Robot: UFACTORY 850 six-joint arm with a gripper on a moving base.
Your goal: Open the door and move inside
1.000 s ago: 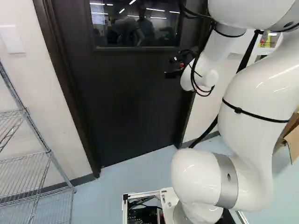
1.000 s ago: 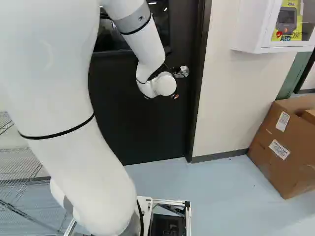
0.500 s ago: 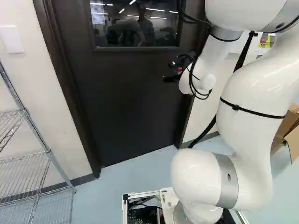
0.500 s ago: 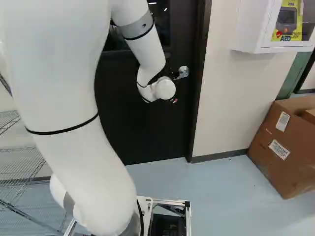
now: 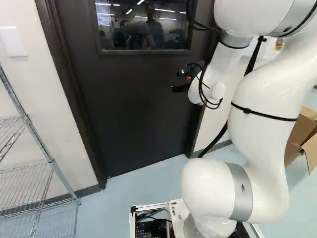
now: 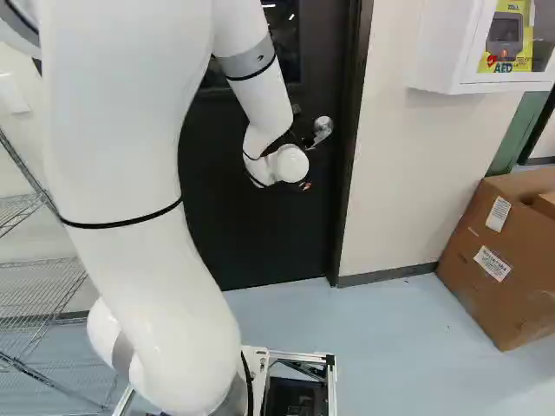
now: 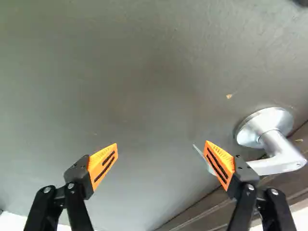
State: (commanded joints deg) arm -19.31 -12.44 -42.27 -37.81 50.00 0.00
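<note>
Item: dark door [image 5: 133, 104], standing in its frame, at eleven o'clock in the left base view. Fitted with one silver lever handle [image 7: 267, 126], two o'clock of the pincer [image 5: 178, 81], taking its pointing direction as twelve; lever passes behind one finger. Pincer: open, fingers wide apart, nothing gripped. Also: wire shelf [image 5: 54, 168], eight o'clock, same base view; cardboard box [image 6: 486, 277], between three and four, right base view.
</note>
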